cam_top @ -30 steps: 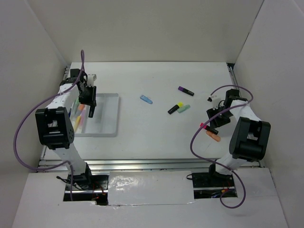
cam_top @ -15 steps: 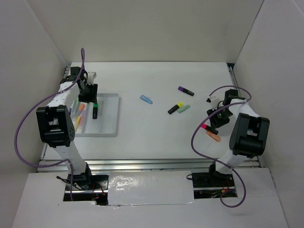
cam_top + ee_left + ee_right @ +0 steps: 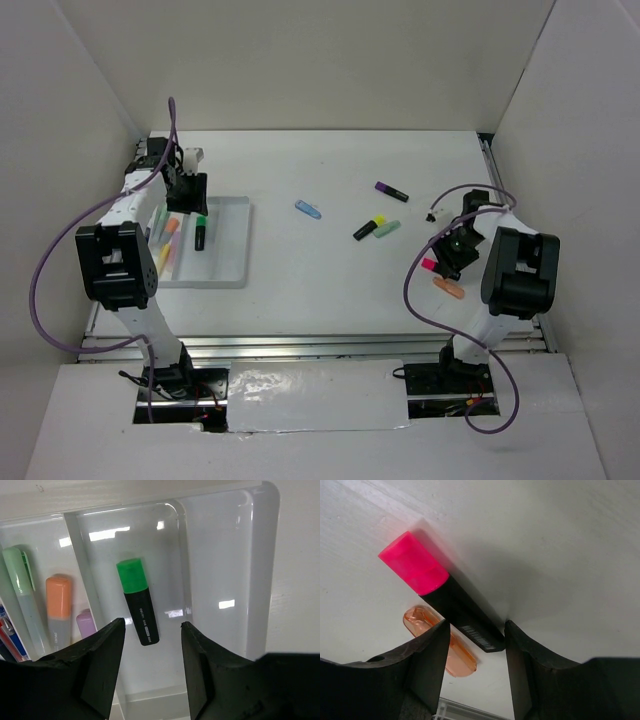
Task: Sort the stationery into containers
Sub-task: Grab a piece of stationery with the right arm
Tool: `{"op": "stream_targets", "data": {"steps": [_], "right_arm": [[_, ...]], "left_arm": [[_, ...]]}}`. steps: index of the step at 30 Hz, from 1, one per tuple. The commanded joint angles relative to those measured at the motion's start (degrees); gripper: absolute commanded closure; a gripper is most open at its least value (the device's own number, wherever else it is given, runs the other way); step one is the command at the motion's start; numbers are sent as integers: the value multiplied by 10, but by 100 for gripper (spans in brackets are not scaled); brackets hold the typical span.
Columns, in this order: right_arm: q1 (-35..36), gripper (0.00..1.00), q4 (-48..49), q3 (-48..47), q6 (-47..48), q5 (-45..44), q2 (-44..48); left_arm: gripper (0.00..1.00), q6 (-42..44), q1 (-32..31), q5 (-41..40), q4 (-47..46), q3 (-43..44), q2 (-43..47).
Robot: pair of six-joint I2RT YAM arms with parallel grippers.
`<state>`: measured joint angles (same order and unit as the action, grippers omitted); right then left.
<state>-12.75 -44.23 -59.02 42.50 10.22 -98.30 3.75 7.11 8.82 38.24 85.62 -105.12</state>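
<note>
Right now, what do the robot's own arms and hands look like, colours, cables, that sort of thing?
The left arm and right arm are white links with boxy black joint housings, each trailing a looping purple cable. The left hand and right hand are matte black, with two broad, blunt fingers apiece.

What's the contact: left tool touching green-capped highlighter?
Apart. Left wrist view: left tool hangs open over the highlighter in the tray; bare floor shows beside each finger.

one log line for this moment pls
left gripper open over green highlighter in tray | right gripper around pink highlighter, grip unclear
</note>
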Motion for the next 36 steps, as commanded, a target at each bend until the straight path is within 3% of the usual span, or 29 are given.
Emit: {"op": "stream_targets", "data": {"steps": [1,5,8,9,12,16,22,27,29,31,32,35,36], "right_arm": [[6,45,21,-30,2,-18,-21],[18,45,15,-43,3,-27,-41],[28,51,2,-58,7,-24,-53],[33,56,-8,-67,8,-23,-59],[47,59,-40,-81,17,-13,-72],[70,54,-64,-96,22,-13,-87],[82,53,-82,-127,5,-9,-121],[86,48,-92,-138,-9,-7,-140],[87,55,-83,-135,-8,-7,-138],[87,70,-83,-136,-9,4,-127],[88,82,-93,-141,-15,12,-121],[95,100,-111,-188,-44,63,-86],[99,100,-113,-200,-55,79,-73]], "left_arm": [[39,-16,0,34,15,23,25],[39,-17,-1,58,26,29,36],[39,-30,2,94,21,30,51],[38,-32,9,129,13,26,57],[35,-97,28,218,-34,-4,90],[28,-140,40,286,-70,-26,123],[27,-146,39,306,-42,-6,130],[26,-154,37,306,-74,-35,162],[26,-161,36,308,-90,-50,177],[26,-175,30,308,-118,-76,199],[26,-180,26,310,-133,-86,208],[25,-215,5,303,-223,-145,260],[25,-241,-2,299,-246,-169,283]]}}
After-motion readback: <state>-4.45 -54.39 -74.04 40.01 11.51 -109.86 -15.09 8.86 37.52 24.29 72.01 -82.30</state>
